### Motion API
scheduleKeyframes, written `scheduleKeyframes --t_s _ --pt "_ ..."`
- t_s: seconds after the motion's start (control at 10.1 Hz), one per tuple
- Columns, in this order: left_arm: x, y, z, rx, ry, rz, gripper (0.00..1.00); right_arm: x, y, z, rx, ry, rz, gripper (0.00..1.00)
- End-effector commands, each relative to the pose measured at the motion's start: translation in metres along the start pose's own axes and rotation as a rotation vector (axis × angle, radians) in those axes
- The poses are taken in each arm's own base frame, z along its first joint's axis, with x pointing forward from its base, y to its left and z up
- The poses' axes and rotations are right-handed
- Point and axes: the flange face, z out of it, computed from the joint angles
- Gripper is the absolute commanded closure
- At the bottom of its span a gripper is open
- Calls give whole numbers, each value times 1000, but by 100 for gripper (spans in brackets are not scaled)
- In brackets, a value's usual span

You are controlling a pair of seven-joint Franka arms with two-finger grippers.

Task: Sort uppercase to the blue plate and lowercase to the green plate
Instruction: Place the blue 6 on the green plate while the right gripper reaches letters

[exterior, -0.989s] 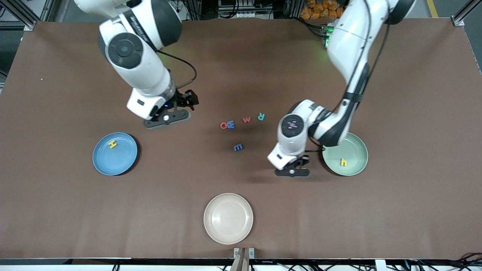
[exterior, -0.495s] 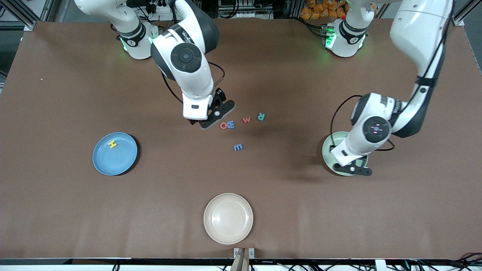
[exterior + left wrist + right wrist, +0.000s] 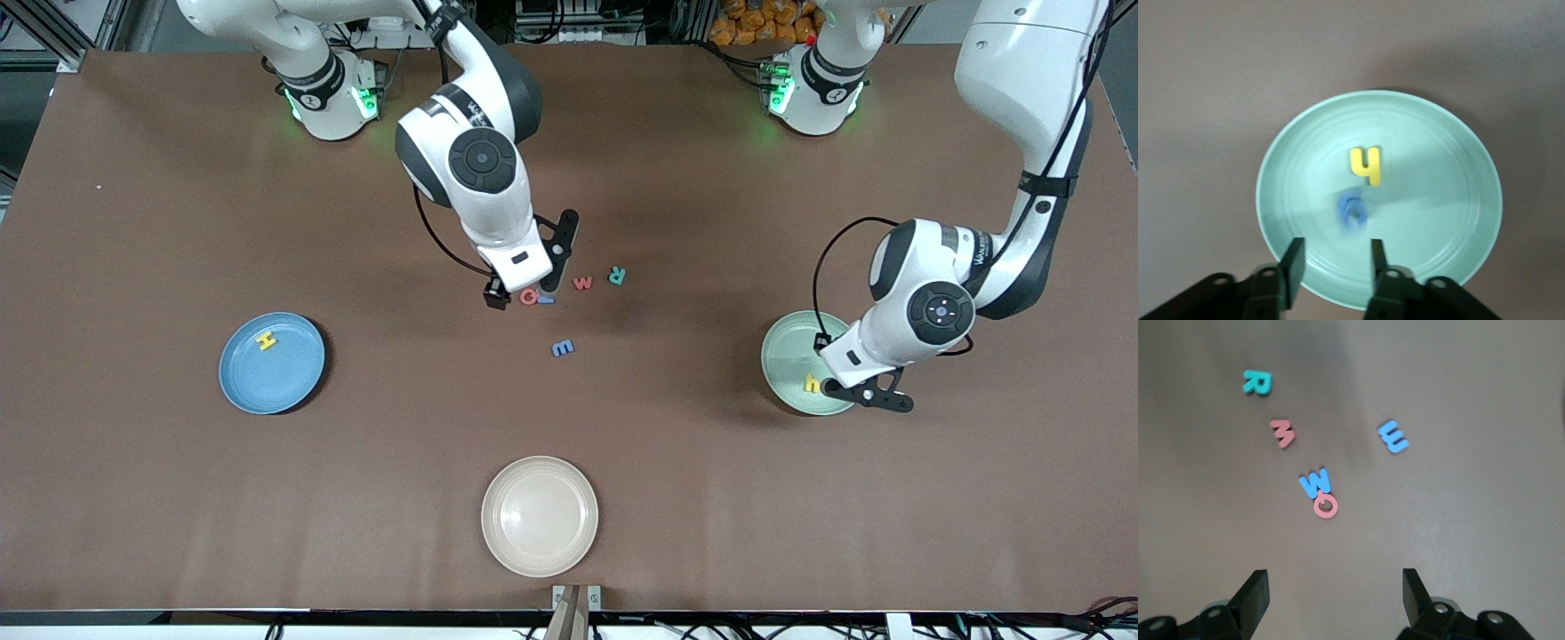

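Blue plate (image 3: 271,363), right arm's end, holds yellow H (image 3: 265,340). Green plate (image 3: 796,356), left arm's end, holds yellow h (image 3: 811,383); only left wrist cam shows blurred blue letter (image 3: 1353,209) beside it. Left gripper (image 3: 1333,267) above plate, fingers apart, empty. Right gripper (image 3: 1335,597) wide open above red Q (image 3: 1325,506) touching blue W (image 3: 1315,482); front cam hides W partly. Red w (image 3: 581,283), teal R (image 3: 616,276), blue e-like letter (image 3: 562,348) mid-table.

Cream plate (image 3: 539,516); brown table (image 3: 178,498)
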Motion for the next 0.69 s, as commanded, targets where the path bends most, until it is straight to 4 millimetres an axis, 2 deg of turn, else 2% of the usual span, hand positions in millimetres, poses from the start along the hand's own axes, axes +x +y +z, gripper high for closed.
scheduleKeyframes --t_s 0.0,0.1,0.2,0.3,0.4,0.59 --pt "-2 2 4 -22 -18 9 0 23 -23 45 -16 -14 -142 11" --pt "-1 2 7 -24 -22 6 0 31 -45 78 -33 1 -179 12" --pt "0 8 8 -23 -23 8 0 23 -54 107 -48 16 -187 13" --pt "2 12 10 -24 -22 6 0 15 -60 127 -59 19 -206 13" --pt "3 17 11 -27 -20 9 0 8 -61 139 -63 19 -231 13" --pt "5 17 14 -44 -21 -4 0 -7 -49 147 -61 15 -260 15"
